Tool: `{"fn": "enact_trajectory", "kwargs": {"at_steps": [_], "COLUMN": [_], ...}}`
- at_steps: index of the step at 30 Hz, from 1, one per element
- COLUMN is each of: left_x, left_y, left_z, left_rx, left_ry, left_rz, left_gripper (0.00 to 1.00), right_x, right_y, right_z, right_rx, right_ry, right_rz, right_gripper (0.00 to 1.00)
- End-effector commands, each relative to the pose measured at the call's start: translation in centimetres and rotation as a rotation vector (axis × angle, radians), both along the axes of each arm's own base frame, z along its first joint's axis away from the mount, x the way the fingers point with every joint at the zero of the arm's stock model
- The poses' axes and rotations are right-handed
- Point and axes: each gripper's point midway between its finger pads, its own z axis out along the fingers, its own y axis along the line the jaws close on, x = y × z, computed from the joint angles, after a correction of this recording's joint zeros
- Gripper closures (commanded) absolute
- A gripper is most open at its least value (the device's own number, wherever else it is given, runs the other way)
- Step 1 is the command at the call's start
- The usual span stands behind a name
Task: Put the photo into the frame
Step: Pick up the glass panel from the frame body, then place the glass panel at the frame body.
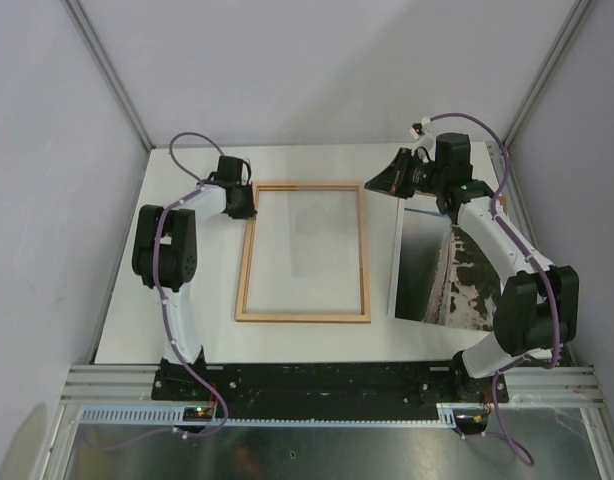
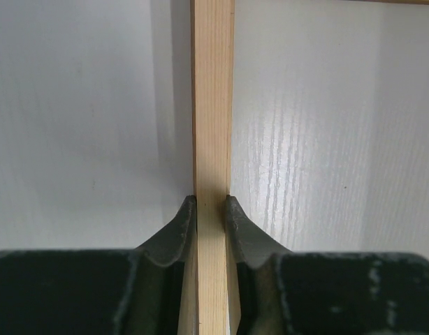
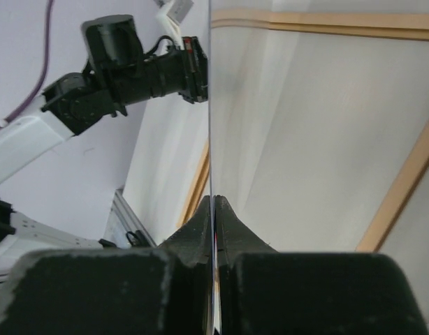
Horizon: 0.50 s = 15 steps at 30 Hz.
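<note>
The frame (image 1: 364, 262) lies flat mid-table, light wood face up. My left gripper (image 1: 250, 210) sits at its far left corner. In the left wrist view that gripper (image 2: 212, 201) is shut on the light wood rail (image 2: 212, 105), one finger on each side. The photo (image 1: 435, 272), dark grey water beside mottled brown-white land, is right of the frame, flat on the table. My right gripper (image 1: 395, 184) holds a clear sheet. From the right wrist the clear sheet shows edge-on, and the gripper (image 3: 214, 199) is shut on it.
The white tabletop (image 1: 187, 330) ends at grey walls on the left, right and back. An aluminium rail (image 1: 327, 380) carrying both arm bases runs along the near edge. Past the clear sheet, the right wrist view shows the frame's rails (image 3: 403, 188) and the left arm (image 3: 124, 70).
</note>
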Motion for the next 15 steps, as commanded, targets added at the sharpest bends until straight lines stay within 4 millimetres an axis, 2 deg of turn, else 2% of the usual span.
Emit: {"fn": "enact_trajectory", "kwargs": {"at_steps": [1,4,8,11,15], "left_x": [0.1,0.2,0.1,-0.1,-1.2], "left_y": [-2.2,-2.3,-2.1,-0.7,2.1], "left_z": [1.6,2.1,3.7,5.1,6.3], "left_rx": [-0.082,-0.096,-0.136,-0.144,-0.13], "left_ry": [-0.036,-0.041,-0.051,-0.049,-0.04], "left_rz": [-0.056,-0.035,0.032,0.119,0.25], "left_gripper": [1.0,1.0,0.76,0.62,0.56], "right_x": [-1.2,-1.3,-1.3,-1.3,-1.2], "right_y": [0.9,1.1,1.7,2.2,2.8], "right_z": [4.9,4.7,4.2,3.1,1.9], "right_rx": [0.119,0.142,0.19,0.196,0.226], "right_ry": [-0.086,-0.064,-0.032,-0.002,0.037], "right_rz": [0.041,0.038,0.051,0.056,0.065], "right_gripper": [1.0,1.0,1.0,1.0,1.0]}}
